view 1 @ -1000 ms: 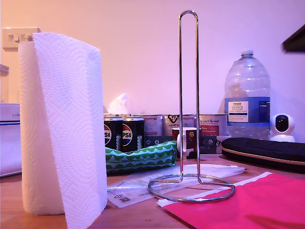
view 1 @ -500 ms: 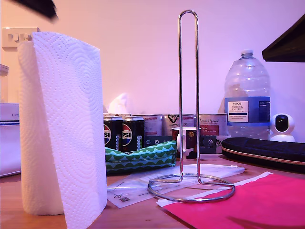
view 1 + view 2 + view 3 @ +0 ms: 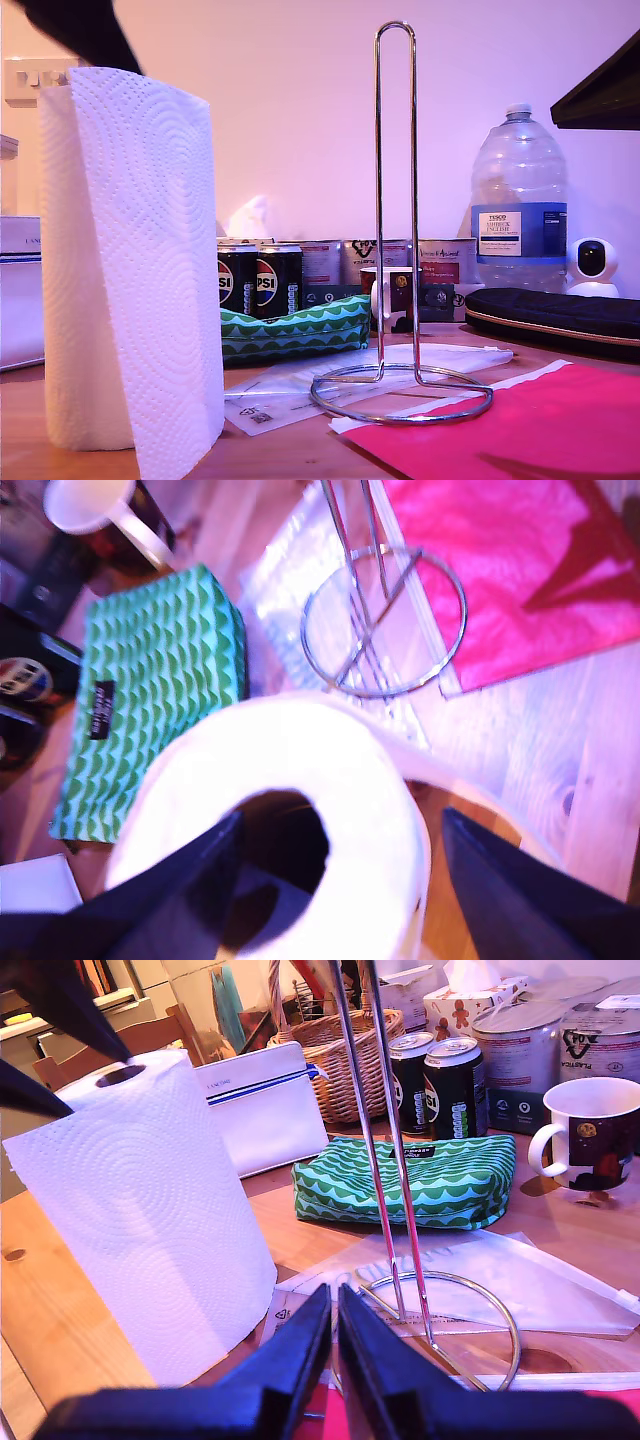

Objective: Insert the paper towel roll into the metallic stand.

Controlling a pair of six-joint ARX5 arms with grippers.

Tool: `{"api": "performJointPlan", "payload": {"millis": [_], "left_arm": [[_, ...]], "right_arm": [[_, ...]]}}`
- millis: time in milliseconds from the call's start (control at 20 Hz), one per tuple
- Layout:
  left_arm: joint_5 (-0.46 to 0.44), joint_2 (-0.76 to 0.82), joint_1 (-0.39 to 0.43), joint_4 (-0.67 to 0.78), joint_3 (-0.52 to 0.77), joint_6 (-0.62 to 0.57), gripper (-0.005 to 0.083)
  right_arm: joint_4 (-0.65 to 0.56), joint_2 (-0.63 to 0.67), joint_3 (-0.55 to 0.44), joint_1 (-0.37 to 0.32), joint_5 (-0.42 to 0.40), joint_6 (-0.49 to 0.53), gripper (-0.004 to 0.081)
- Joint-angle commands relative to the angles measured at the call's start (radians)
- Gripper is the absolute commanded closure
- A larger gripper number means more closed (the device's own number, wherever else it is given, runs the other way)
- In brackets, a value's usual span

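- While the tall white embossed paper towel roll [image 3: 125,260] stands at the exterior view's left, my first gripper [image 3: 335,855] has descended, fingers spread astride its top.
- The thin chrome wire metallic stand [image 3: 397,215] waits empty to its right; my second gripper [image 3: 334,1335] is pinched closed, grasping nothing.

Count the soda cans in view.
2: both dark cans stand side by side behind the green pouch, between the paper towel roll and metallic stand. Others may be hidden.

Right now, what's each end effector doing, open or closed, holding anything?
My first gripper: open, straddling the paper towel roll, not gripping it.
My second gripper: closed, holding nothing.
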State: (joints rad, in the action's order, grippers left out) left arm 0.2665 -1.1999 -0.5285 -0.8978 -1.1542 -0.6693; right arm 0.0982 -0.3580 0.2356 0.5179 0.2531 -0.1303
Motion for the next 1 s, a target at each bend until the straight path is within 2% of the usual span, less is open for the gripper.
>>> {"api": "performJointPlan", "payload": {"millis": [0, 100, 150, 200, 350, 450, 600, 750, 950], "left_arm": [[0.001, -0.003, -0.003, -0.005, 0.006, -0.013, 0.0204], [0.001, -0.014, -0.003, -0.038, 0.006, -0.013, 0.0215], [0.001, -0.015, -0.003, -0.055, 0.006, -0.013, 0.0253], [0.002, -0.017, -0.003, -0.064, 0.006, -0.013, 0.0308], [0.012, -0.018, -0.003, -0.074, 0.006, -0.013, 0.0548], [0.015, -0.018, -0.003, -0.074, 0.006, -0.013, 0.0639], [0.016, -0.018, -0.003, -0.075, 0.006, -0.013, 0.0796], [0.016, -0.018, -0.003, -0.073, 0.006, -0.013, 0.0797], [0.015, -0.018, -0.003, -0.071, 0.006, -0.013, 0.0797]], "right_arm": [[-0.008, -0.006, -0.009, 0.001, 0.002, 0.0, 0.0765], [-0.009, -0.006, -0.009, 0.001, 0.002, 0.0, 0.0765], [-0.009, -0.006, -0.009, 0.001, 0.002, 0.0, 0.0765], [-0.009, -0.006, -0.009, 0.001, 0.002, 0.0, 0.0765], [-0.007, -0.006, -0.009, 0.001, 0.002, -0.002, 0.0765], [-0.008, -0.016, -0.009, 0.002, 0.002, -0.001, 0.0764], [-0.033, -0.081, -0.009, 0.017, 0.002, 0.05, 0.0675], [-0.105, -0.199, -0.01, 0.019, 0.0, 0.106, 0.0653], [-0.294, -0.399, -0.01, 0.019, 0.003, 0.198, 0.0605]]}}
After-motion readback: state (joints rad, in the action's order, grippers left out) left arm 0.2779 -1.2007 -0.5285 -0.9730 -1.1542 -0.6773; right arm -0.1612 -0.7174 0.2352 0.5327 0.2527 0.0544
